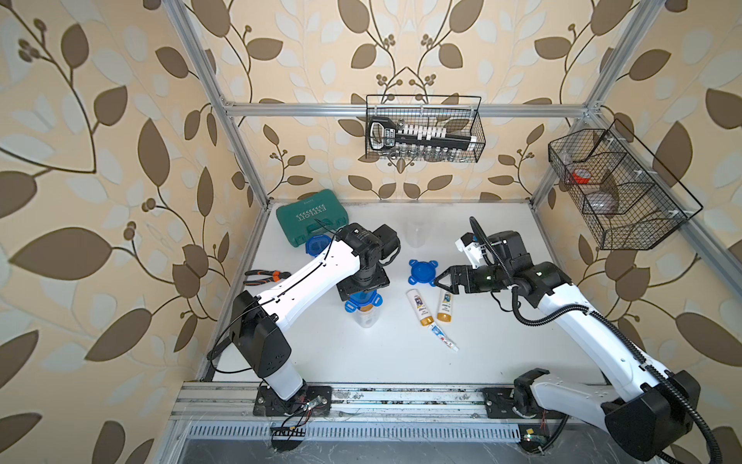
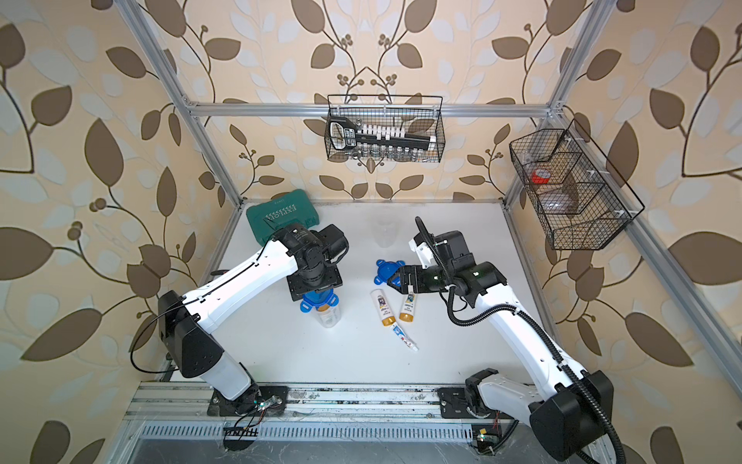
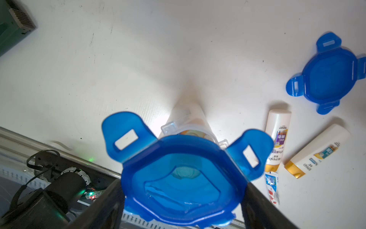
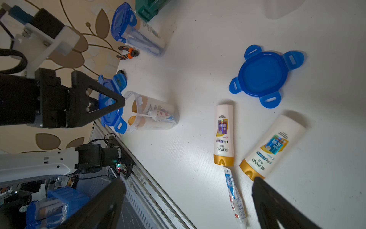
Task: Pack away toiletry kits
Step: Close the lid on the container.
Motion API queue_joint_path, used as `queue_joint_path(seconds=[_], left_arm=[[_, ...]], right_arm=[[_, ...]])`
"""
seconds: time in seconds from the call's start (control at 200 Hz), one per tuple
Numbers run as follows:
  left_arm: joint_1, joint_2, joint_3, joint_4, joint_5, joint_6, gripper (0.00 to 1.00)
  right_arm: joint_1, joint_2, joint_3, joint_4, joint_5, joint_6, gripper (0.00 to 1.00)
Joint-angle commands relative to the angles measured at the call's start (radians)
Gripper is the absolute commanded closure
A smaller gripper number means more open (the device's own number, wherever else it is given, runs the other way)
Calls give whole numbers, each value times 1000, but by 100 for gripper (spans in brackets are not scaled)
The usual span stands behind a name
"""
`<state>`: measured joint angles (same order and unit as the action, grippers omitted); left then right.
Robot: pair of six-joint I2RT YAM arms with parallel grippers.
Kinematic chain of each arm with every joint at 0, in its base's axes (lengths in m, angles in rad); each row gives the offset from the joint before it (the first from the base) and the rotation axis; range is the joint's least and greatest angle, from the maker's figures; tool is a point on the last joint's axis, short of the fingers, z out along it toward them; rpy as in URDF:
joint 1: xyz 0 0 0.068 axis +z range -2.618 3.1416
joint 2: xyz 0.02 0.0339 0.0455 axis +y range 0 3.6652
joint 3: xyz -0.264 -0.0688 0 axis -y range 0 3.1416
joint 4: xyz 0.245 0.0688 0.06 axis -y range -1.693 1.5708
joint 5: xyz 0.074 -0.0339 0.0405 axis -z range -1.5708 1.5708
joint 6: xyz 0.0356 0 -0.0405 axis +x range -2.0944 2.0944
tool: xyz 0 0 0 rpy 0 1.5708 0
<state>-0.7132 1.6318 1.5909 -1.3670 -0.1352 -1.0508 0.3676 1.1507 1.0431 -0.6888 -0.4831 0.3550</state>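
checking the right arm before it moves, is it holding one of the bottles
No, in the right wrist view the right gripper is wide open with nothing between its jaws, and both bottles lie flat on the table.

Three clear jars stand on the tabletop [image 1: 381, 361]: a closed jar [image 4: 138, 31] just beside the green tool case [image 1: 312, 217], an empty jar [image 1: 416, 235] near the case, and an open jar [image 4: 152, 113] well apart from it. There are three blue four-tab lids: a clipped lid [image 4: 121, 21] on the closed jar, a raised lid [image 3: 178, 178] over the open jar, and a loose lid [image 1: 422, 272] farther from the case than the empty jar. White gold-capped bottles number five in sight: a purple-label bottle [image 4: 223, 134] and a blue-label bottle [image 4: 274, 146] lying loose, two packed bottles [image 4: 146, 104] in the open jar and one in the closed jar, while toothpaste tubes number two, a loose tube [image 1: 443, 338] and a packed tube [image 4: 160, 115].
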Motion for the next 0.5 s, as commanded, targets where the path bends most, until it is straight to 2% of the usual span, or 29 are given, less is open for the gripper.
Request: queue_joint_path(seconds=[0.0, 0.495], left_arm=[[-6, 9, -4, -3, 11, 42, 33], [-3, 27, -78, 45, 44, 71, 32]], right_arm=[[-6, -30, -27, 5, -5, 2, 0], [-6, -21, -25, 21, -3, 33, 0]])
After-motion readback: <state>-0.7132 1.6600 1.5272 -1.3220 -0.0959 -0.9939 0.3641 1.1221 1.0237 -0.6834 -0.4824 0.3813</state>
